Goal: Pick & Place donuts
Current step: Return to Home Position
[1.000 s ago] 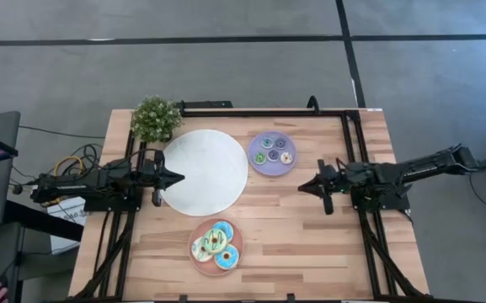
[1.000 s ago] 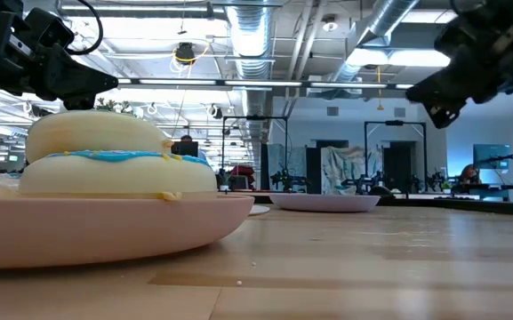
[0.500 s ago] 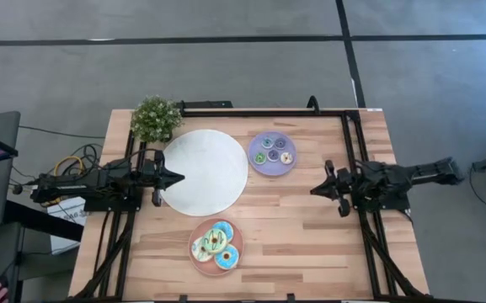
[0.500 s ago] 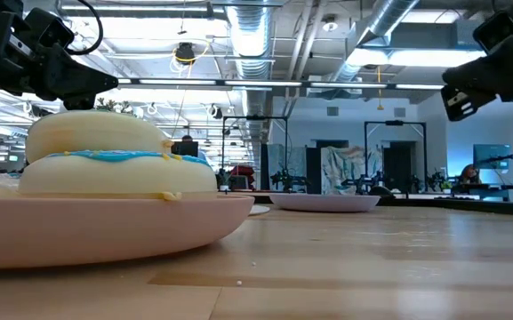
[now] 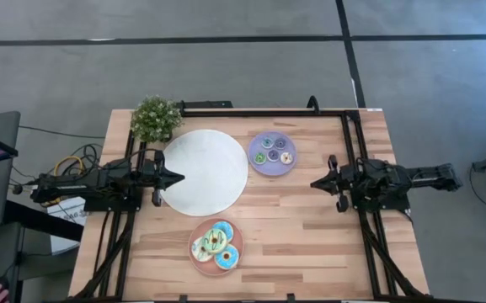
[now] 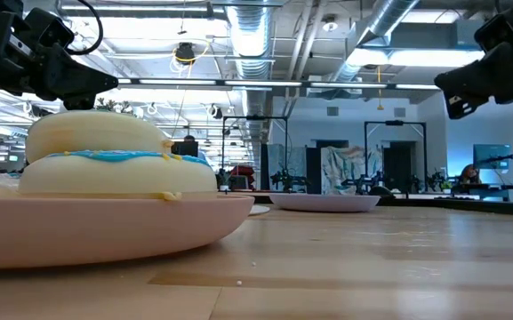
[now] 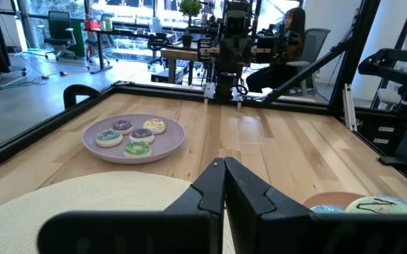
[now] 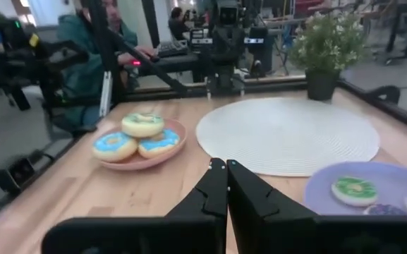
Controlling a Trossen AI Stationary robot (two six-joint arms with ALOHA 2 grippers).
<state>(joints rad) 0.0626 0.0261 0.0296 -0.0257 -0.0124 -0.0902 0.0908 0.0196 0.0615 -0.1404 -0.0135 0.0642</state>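
1. High view: left hand [image 5: 178, 178] closed at the white plate [image 5: 205, 172] edge; right hand [image 5: 314, 183] closed over the table [image 5: 310, 244], right side.
2. Large donuts [image 5: 216, 246] lie on the pink plate [image 5: 205, 264]; mini donuts [image 5: 273, 151] on the purple plate [image 5: 272, 171].

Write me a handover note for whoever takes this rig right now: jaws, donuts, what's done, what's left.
Left gripper: jaws shut, empty, at the left edge of the white mat.
Right gripper: jaws shut, empty, above the table, right of the purple plate.
Five mini donuts lie on the purple plate; the larger donuts are bunched on the pink plate.
Done: no donut lies loose on the table.
Left: probably only parking both arms.
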